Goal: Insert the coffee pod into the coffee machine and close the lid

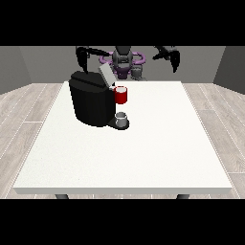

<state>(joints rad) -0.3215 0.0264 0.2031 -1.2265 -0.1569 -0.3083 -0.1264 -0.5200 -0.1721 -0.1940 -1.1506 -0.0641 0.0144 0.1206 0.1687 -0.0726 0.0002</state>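
A black coffee machine (89, 103) stands on the white table (143, 153) towards its far left. Its grey lid (106, 74) is tilted up and open. A red pod holder (121, 95) sticks out at the machine's front, above a small grey cup (121, 118) on the drip base. I cannot make out a separate coffee pod. The hand at the view's left (82, 58) hangs raised behind the machine, above its top. The hand at the view's right (173, 60) is raised over the table's far edge, well away from the machine. Neither hand holds anything that I can see.
The robot's torso (123, 60) sits behind the table's far edge. Wooden floor surrounds the table. Bare white tabletop stretches from the machine to the front and right edges.
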